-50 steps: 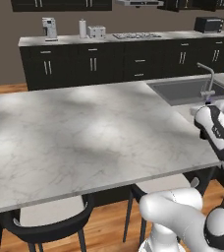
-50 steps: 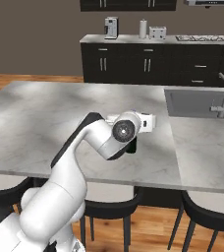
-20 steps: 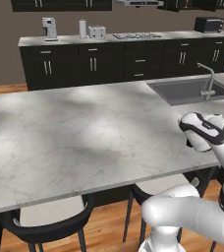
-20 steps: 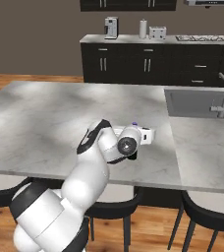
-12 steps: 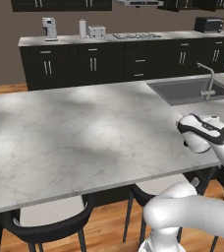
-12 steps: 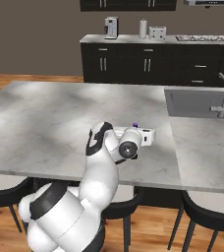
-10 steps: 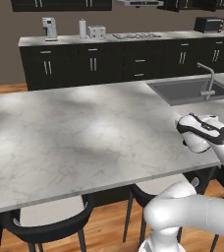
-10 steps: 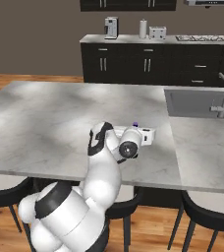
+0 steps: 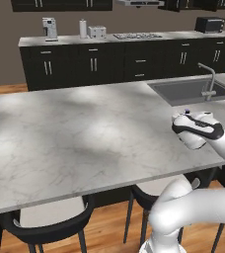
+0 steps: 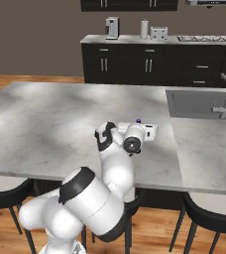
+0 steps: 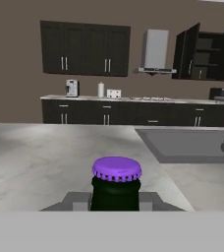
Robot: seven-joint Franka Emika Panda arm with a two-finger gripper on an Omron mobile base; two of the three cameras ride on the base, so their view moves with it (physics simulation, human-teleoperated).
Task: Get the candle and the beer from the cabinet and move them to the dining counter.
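Hand (image 11: 115, 199) grips one beer (image 11: 116, 184) over one dining counter (image 9: 85, 138).

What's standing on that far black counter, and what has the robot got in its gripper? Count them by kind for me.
coffee machine: 1
white roll: 1
toaster: 1
microwave: 1
beer, held in the gripper: 1
Total: 5

Dining counter (image 9: 75, 143) lies bare leftward; sink (image 9: 191, 91) and faucet (image 9: 209, 79) seemingly crowd the right.
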